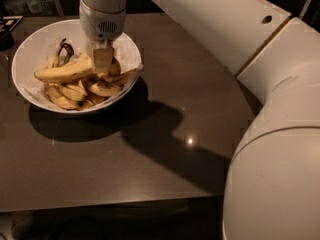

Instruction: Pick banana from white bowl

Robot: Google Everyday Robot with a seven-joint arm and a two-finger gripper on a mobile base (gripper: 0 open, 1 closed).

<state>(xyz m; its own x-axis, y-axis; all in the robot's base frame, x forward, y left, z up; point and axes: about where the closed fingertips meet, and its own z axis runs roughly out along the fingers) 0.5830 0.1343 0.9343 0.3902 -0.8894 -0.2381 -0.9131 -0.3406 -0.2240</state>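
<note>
Gripper [102, 60] is down in the white bowl [30, 46], looks clamped on the banana [62, 73] at its right end; the banana's length runs left from there, lying over the other bananas [75, 91].

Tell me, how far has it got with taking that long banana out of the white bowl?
Done: the gripper is down in the white bowl, at one end of the banana. In hand: its jaws look closed on the banana. Left: lifting it out; it lies across the other bananas, inside the rim.
</note>
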